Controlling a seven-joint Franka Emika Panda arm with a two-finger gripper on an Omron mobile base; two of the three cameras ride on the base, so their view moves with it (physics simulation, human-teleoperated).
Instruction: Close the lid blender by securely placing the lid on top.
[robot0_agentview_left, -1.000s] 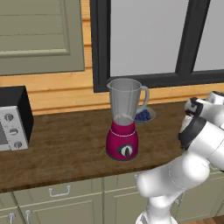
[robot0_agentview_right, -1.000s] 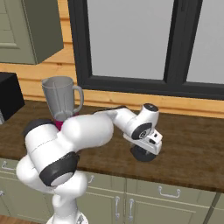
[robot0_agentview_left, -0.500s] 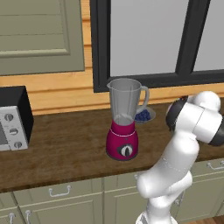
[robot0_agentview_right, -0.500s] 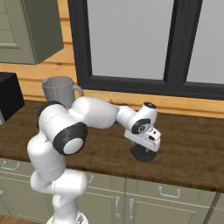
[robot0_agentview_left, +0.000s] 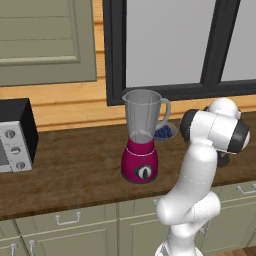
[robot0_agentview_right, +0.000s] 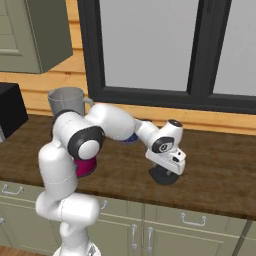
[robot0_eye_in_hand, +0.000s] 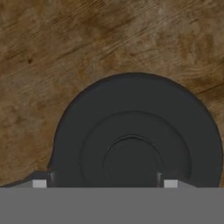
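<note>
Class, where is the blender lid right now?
The lid lies flat on the wooden counter, right of the blender, directly under the gripper. In the hand view it sits just beyond the jaws.

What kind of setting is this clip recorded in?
A rendered home kitchen, by the look of it: a wooden counter over pale cabinet drawers, a magenta blender and a toaster oven standing on it, with a dark-framed window behind.
</note>
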